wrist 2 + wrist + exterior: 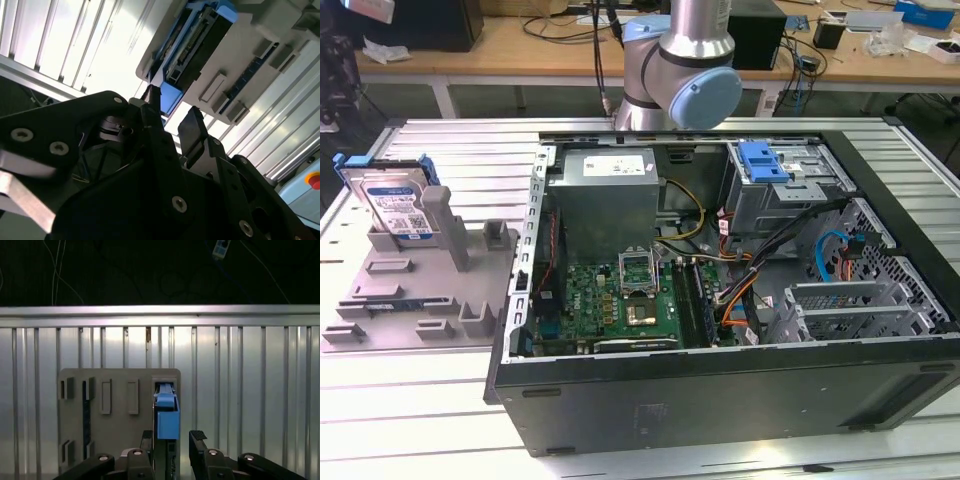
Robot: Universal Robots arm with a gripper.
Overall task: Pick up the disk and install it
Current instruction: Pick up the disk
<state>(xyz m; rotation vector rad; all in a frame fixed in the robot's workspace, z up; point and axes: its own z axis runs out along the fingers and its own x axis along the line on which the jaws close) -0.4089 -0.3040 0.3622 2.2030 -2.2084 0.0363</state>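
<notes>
The disk (398, 205) stands on edge, leaning in a slot at the far end of a grey holder (420, 300) on the exterior view's left. It is silver with a blue-and-white label and a blue frame. In both wrist views my gripper (172, 440) (172, 120) is open, with its two black fingers apart. The disk's blue frame end (167, 420) lines up between them. In the second wrist view the disk (197, 47) lies a short way beyond the fingertips (192, 125), apart from them.
An open computer case (720, 410) lies on the slatted metal table (430, 420), with a motherboard, cables and a grey drive cage topped by a blue bracket (765, 160). The arm's joint (685, 75) rises behind the case. Desks with clutter stand behind.
</notes>
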